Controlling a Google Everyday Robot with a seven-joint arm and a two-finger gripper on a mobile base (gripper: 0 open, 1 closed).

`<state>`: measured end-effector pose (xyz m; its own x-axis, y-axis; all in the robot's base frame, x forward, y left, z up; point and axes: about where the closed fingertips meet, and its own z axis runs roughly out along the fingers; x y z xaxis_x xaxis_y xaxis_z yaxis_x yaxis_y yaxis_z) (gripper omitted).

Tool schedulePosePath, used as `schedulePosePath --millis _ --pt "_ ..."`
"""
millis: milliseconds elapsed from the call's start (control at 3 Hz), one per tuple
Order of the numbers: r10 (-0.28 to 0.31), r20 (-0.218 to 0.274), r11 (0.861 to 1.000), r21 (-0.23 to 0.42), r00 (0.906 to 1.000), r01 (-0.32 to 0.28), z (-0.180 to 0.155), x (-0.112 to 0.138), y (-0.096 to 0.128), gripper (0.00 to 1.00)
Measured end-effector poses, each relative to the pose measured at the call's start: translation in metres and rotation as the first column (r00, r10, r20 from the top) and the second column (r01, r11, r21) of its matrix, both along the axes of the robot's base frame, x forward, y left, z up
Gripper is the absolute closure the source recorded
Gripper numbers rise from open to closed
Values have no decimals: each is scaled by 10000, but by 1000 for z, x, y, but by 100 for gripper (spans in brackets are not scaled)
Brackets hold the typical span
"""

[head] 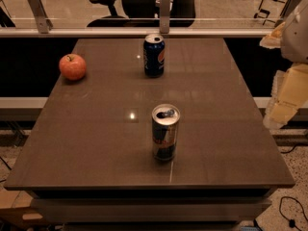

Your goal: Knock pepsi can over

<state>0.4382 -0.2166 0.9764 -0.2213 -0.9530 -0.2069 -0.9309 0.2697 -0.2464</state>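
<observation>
The pepsi can, dark blue with a round red-white-blue logo and a silver top, stands upright near the far middle of the brown table. My gripper hangs at the right edge of the view, off the table's right side and well to the right of and nearer than the can. It touches nothing.
A taller, slimmer silver-and-blue can stands upright in the near middle of the table. A red apple sits at the far left. A railing with glass runs behind the table, with office chairs beyond it.
</observation>
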Motion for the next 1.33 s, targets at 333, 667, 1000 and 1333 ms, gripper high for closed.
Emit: schedulePosePath --millis 333,667,1000,1333 --pt "0 4 10000 1 10000 0 0 0 0 0" --pt "-25 291 10000 69 9996 23 7 4 0 0" --pt "-25 302 10000 74 9995 23 7 5 0 0" --pt "-145 856 9980 627 9962 91 14 17 2 0"
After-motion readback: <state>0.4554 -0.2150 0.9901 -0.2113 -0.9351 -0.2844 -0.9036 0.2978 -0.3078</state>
